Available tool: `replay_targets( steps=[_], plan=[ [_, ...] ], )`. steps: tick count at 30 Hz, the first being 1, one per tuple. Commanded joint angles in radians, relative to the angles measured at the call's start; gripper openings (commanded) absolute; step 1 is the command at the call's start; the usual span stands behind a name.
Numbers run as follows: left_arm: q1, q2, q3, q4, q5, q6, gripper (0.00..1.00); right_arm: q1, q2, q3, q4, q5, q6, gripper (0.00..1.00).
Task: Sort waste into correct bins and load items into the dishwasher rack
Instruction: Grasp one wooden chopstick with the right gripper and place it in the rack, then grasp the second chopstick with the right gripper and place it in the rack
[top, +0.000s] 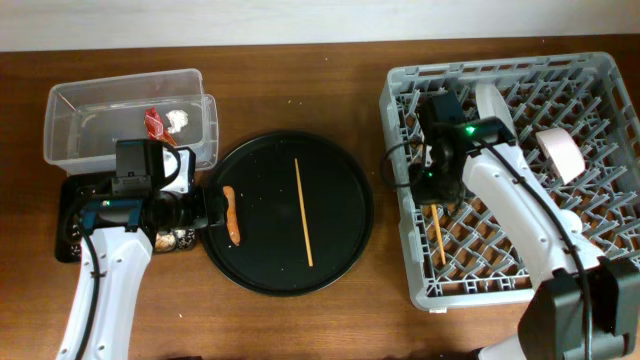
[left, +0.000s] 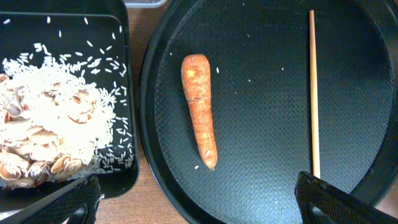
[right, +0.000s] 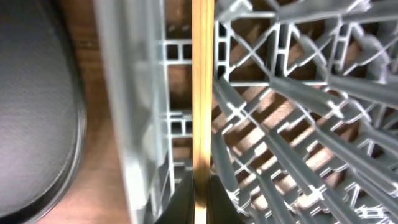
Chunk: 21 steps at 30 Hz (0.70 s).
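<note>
Wooden table (top: 300, 320): everything sits on it.
Dishwasher rack (top: 590, 100): at my right, partly loaded.
Round black tray (top: 270, 170): centre, two things left on it.
Clear tub (top: 100, 130): red wrapper (top: 154, 123) and tissue (top: 179, 118) already inside.
Black tray (left: 62, 25): rice scraps (left: 56, 118) heaped in it, done.
Plate (top: 490, 100): on edge in the rack.
Pale bowl (top: 560, 150): racked too; the blue cup I cannot make out.
Left gripper (left: 198, 190): spread wide, empty, above the carrot.
Right gripper (right: 196, 202): pinching the held chopstick (right: 202, 93) down inside the rack's left wall.
Loose chopstick (top: 303, 212): on the round tray, not yet racked.
Carrot (left: 200, 109): on the round tray beside the black tray, not yet binned.
</note>
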<state>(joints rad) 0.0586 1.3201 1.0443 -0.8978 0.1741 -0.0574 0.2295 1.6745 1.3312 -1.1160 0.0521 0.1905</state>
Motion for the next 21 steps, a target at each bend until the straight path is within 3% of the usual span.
replay_targets(
  steps=[1, 6, 8, 10, 13, 17, 21],
  plan=[
    [0.003, -0.011, 0.004, -0.001, -0.006, -0.007, 0.99, -0.006, 0.001, -0.076, 0.04, -0.018, -0.011, 0.04],
    [0.003, -0.011, 0.004, -0.001, -0.006, -0.007, 0.99, -0.007, 0.002, -0.129, 0.081, -0.019, -0.011, 0.05],
    [0.003, -0.011, 0.004, -0.001, -0.006, -0.007, 0.99, -0.007, 0.002, -0.129, 0.081, -0.019, -0.011, 0.21],
    [0.003, -0.011, 0.004, -0.001, -0.006, -0.007, 0.99, -0.006, -0.001, -0.126, 0.084, -0.019, -0.011, 0.31],
    [0.003, -0.011, 0.004, -0.001, -0.006, -0.007, 0.99, -0.006, -0.047, -0.058, 0.065, -0.025, -0.011, 0.33],
    [0.003, -0.011, 0.004, 0.0, -0.006, -0.007, 0.99, 0.014, -0.105, 0.082, 0.102, -0.207, -0.058, 0.39],
    [0.003, -0.011, 0.004, 0.0, -0.006, -0.007, 0.99, 0.175, -0.045, 0.08, 0.172, -0.251, -0.06, 0.43]
  ],
)
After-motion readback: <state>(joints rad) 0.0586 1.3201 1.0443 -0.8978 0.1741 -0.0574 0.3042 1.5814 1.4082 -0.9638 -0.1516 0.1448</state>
